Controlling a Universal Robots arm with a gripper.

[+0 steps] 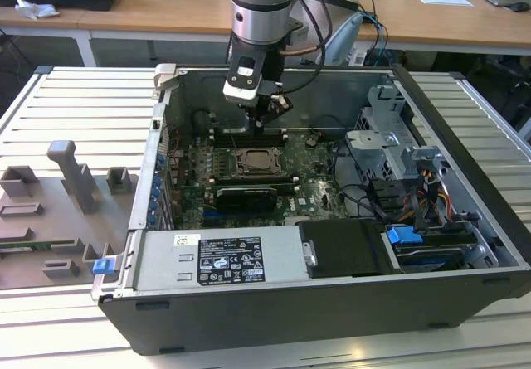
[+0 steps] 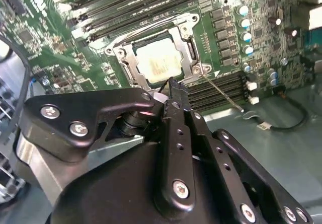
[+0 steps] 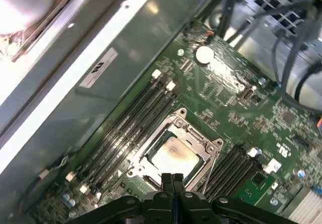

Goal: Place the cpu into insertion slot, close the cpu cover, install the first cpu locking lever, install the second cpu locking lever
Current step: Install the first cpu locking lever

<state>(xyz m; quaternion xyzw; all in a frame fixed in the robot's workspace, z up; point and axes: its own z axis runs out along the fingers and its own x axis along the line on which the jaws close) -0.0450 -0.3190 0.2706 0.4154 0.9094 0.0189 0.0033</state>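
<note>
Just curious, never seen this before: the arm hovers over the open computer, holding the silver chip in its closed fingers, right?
Not holding it. The second wrist view shows the gripper closed on nothing; the cpu lies on the board, framed by the cpu cover. The rest is right.

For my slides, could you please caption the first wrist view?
Shut gripper near the cpu, which sits under the closed cpu cover.

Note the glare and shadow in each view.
First wrist view: white glare along the case wall rim, sheen on the cpu. Second wrist view: cpu bright, pincer dark before it. Exterior view: motherboard lies in shade.
</note>
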